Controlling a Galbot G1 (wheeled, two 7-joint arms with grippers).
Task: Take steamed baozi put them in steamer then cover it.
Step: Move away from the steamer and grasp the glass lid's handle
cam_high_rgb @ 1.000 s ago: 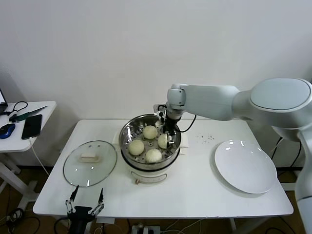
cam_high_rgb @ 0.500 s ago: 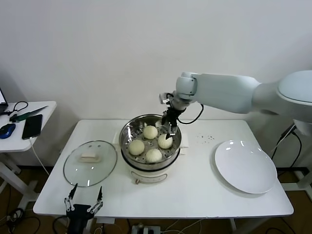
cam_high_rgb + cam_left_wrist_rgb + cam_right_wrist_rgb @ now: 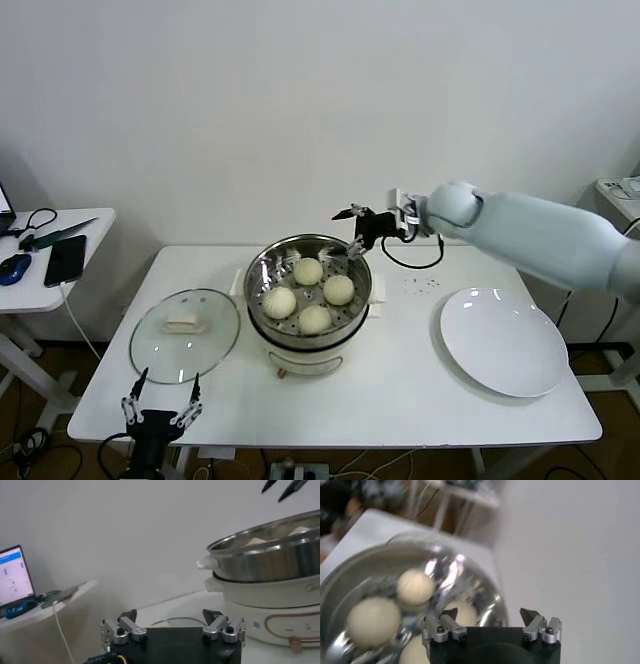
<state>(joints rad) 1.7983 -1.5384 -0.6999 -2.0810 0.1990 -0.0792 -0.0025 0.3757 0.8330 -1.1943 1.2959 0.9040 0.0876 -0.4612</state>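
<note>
Four cream-white baozi (image 3: pixel 309 271) lie inside the shiny steamer (image 3: pixel 258 272) on its white base at the table's middle. They also show in the right wrist view (image 3: pixel 415 586). My right gripper (image 3: pixel 350 228) is open and empty, lifted just above the steamer's far right rim. The clear glass cover (image 3: pixel 185 334) with its cream bar handle lies flat on the table left of the steamer. My left gripper (image 3: pixel 160 408) is open and empty, raised above the table's front left edge. In its own view (image 3: pixel 172 619) the steamer (image 3: pixel 265 560) stands ahead.
A flat white plate (image 3: pixel 503 341) lies at the table's right. A side table (image 3: pixel 45 250) at the far left holds a phone, a mouse and cables. Small dark specks (image 3: pixel 420 283) lie right of the steamer.
My right gripper has risen out of the pot and drawn back to the right. The left gripper has shifted slightly left.
</note>
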